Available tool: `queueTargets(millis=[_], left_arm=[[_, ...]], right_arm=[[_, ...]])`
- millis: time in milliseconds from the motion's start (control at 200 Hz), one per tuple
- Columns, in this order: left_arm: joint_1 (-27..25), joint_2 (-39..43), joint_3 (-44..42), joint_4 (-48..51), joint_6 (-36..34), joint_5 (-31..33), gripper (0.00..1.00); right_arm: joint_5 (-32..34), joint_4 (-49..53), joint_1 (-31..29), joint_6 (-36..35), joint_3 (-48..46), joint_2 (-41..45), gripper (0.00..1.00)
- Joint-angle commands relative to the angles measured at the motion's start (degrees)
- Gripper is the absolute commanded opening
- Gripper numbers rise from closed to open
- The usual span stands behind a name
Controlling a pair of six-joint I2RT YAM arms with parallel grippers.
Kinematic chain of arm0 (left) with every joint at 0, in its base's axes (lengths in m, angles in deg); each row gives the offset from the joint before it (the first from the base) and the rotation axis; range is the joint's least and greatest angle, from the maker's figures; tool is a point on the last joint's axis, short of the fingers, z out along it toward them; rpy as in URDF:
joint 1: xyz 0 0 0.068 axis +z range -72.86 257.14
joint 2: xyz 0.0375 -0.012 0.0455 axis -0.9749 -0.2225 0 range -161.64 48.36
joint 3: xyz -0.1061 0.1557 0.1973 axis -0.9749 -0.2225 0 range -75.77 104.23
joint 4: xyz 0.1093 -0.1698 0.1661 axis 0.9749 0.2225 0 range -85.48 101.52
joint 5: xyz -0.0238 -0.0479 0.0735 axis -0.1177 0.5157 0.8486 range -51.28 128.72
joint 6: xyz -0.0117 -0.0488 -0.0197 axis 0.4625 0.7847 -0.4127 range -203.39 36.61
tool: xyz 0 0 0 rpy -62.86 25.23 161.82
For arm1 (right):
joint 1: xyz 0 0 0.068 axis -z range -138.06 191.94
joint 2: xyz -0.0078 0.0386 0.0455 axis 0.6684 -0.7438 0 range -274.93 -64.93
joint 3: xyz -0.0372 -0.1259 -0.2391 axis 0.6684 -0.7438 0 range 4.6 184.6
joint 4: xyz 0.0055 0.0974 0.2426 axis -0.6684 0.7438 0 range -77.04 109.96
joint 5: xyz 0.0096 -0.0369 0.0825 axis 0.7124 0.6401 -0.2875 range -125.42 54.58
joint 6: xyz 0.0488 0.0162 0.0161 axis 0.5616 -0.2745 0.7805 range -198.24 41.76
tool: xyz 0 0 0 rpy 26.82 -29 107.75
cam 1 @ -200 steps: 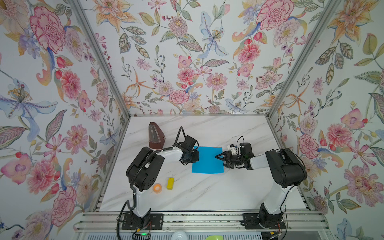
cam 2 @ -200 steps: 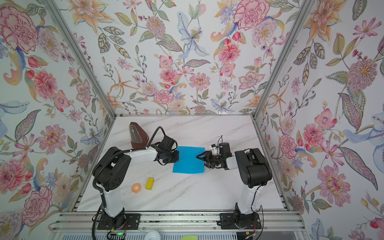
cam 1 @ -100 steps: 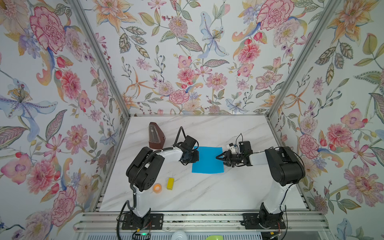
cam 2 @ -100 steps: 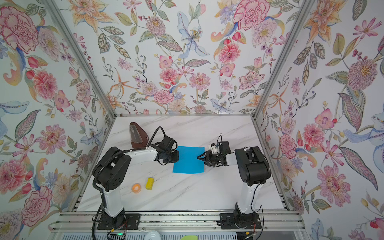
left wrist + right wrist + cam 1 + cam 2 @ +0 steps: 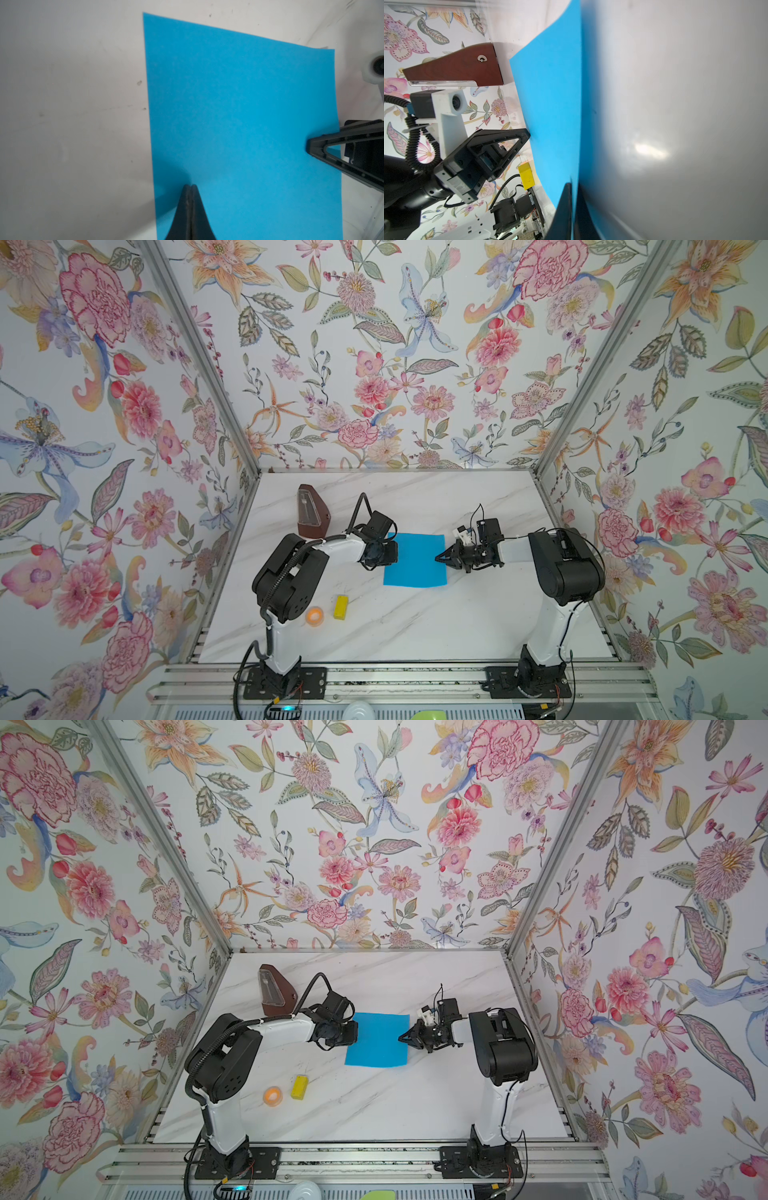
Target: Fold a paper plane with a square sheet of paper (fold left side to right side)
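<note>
- The square sheet of paper (image 5: 415, 560) lay on the marble table (image 5: 415, 630), its right edge slightly lifted, midway between the two arms. In both top views it was unfolded (a plain blue square with no crease showing).
- The right gripper (image 5: 437, 558) reached in from the right, turned on its side, and was clamped on the sheet's right edge. In the right wrist view a thin strip of blue ran between its two black fingers (image 5: 562, 212).
- The left gripper (image 5: 190, 186) had its fingers pressed together with nothing between them. Its tip sat over the sheet just inside the left edge, but whether it touched the paper could not be told.
- The two gripper tips faced each other across the sheet.
- A yellow block (image 5: 340, 607) and an orange ring (image 5: 314, 615) lay side by side near the left arm's base, well apart from the sheet.
- A brown wooden case (image 5: 311, 512) stood at the back left, behind the left arm.
</note>
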Motion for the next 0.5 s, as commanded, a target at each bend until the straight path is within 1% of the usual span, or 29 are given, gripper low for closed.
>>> queueTargets(millis=[0,30,180,235,275,290,355,415,495], left_arm=[[0.97,2.87,-0.34,2.05,-1.78,2.79,0.00],[0.93,4.33,-0.66,1.25,-2.17,2.99,0.00],[0.94,14.20,-4.52,-5.19,-4.70,5.42,0.12],[0.95,18.06,-6.21,-7.65,-5.93,6.52,0.19],[1.02,20.15,-7.43,-9.60,-6.80,7.25,0.27],[0.98,22.43,-7.96,-10.47,-7.15,7.40,0.29],[0.96,27.13,-11.30,-16.50,-8.97,6.90,0.34],[0.97,31.14,-14.76,-22.57,-9.43,7.37,0.41],[0.95,35.40,-18.16,-28.93,-10.96,7.64,0.48]], right_arm=[[7.25,10.52,-0.63,-3.05,1.46,2.60,0.02],[8.22,12.44,-0.77,-4.03,2.21,3.93,0.01],[13.02,22.38,-1.62,-11.31,6.36,12.56,0.00],[16.69,25.97,-2.73,-15.56,8.04,16.49,0.00],[19.78,28.00,-3.69,-18.52,9.09,19.59,0.00],[21.06,28.58,-4.12,-19.63,9.47,20.79,0.00],[25.99,30.84,-5.78,-23.80,11.01,25.77,0.00],[29.57,31.67,-7.43,-27.67,11.92,30.29,0.00],[34.57,31.72,-10.96,-35.00,12.47,36.72,0.00]])
